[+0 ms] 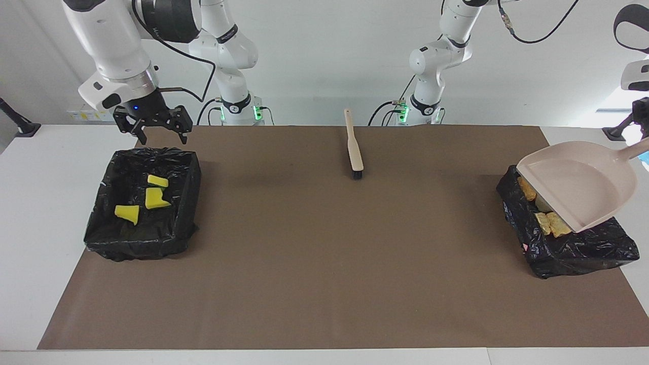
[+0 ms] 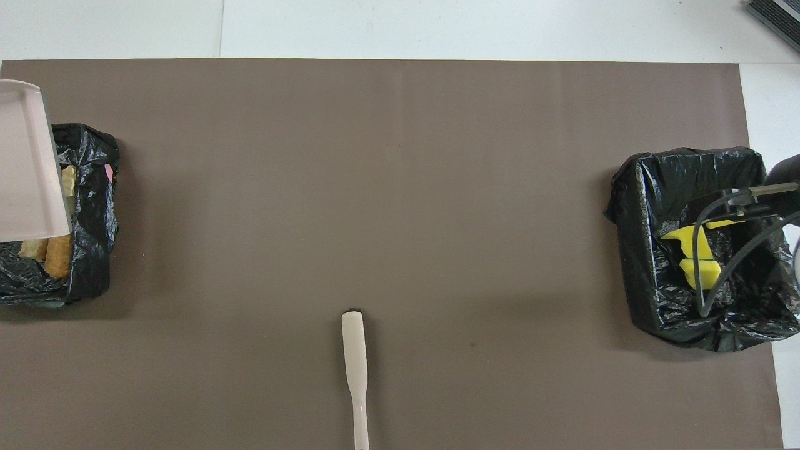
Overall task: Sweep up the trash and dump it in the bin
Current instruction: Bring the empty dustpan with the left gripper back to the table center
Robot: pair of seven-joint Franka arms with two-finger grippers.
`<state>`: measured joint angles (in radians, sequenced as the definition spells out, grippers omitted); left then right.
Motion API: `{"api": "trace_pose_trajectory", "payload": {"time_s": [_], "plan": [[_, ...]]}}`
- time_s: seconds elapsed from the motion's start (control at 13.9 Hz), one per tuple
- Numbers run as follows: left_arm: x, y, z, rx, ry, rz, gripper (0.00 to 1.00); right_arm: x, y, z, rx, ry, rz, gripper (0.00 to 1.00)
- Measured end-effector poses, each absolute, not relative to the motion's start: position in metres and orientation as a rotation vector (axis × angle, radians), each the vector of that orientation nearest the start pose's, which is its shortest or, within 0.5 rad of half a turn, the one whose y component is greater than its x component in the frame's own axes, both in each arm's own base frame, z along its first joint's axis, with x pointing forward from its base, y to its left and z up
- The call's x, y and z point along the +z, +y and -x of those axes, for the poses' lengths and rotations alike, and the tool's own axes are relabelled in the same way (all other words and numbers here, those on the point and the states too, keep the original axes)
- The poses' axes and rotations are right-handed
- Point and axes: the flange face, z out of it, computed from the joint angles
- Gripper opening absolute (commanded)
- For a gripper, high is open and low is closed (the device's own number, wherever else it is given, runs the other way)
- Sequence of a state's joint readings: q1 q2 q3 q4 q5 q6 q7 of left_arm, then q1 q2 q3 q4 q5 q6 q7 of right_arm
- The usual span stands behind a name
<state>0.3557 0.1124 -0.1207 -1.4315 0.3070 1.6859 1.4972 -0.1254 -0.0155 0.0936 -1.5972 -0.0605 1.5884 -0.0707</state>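
Right gripper (image 1: 154, 133) hangs in the air above a black-lined bin (image 1: 188, 175) at the right arm's end of the table. Its fingers stand spread apart, holding nothing.

Inside that bin lie three yellow sponge scraps (image 1: 153, 197), close together on the black liner. In the overhead view the arm's cable crosses over them.

Brown mat (image 1: 324, 284) covers the table between the two bins. On it, midway along and close to the robots' edge, lies a beige brush (image 1: 354, 144), handle pointing toward the robots, dark bristles at the end away from them. Nothing touches it.

At the left arm's end sits a second black-lined bin (image 1: 588, 251). Tan bread chunks (image 1: 551, 223) lie inside it, partly covered by the beige dustpan (image 1: 583, 185) held tilted above the bin, its lip dipping down toward the chunks. The pan appears empty. Its handle runs up toward the picture's edge, where the left gripper (image 1: 643, 144) holds it; the fingers are cut off by the edge there, pressed together on the handle.

In the overhead view a large part of the dustpan shows over that bin.
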Motion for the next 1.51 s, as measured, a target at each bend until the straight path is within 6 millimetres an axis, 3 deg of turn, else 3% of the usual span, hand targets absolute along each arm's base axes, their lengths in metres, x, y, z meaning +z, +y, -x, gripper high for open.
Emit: {"api": "trace_pose_trajectory", "payload": {"time_s": [0.14,0.43,0.79,1.01,1.22,1.37,1.51], "plan": [[0.628,0.132,-0.572,0.158,1.482,2.514,0.00,0.639,-0.030,-0.548,-0.030,-0.049,3.198,1.00],[0.590,-0.008,-0.551,0.116,1.050,2.859,0.00,0.644,-0.033,-0.548,-0.041,-0.037,3.182,1.00],[0.534,-0.192,-0.513,-0.016,0.600,3.060,0.00,0.639,-0.021,-0.547,-0.023,-0.013,3.164,1.00],[0.493,-0.283,-0.492,-0.083,0.444,3.120,0.00,0.637,-0.014,-0.544,-0.014,-0.022,3.138,1.00],[0.427,-0.342,-0.491,-0.097,0.382,3.162,0.00,0.638,-0.014,-0.543,-0.016,-0.020,3.134,1.00],[0.396,-0.356,-0.492,-0.062,0.396,3.160,0.00,0.638,-0.014,-0.543,-0.015,-0.020,3.134,1.00],[0.381,-0.359,-0.492,-0.064,0.401,3.164,0.00,0.638,-0.014,-0.543,-0.015,-0.020,3.133,1.00]]}}
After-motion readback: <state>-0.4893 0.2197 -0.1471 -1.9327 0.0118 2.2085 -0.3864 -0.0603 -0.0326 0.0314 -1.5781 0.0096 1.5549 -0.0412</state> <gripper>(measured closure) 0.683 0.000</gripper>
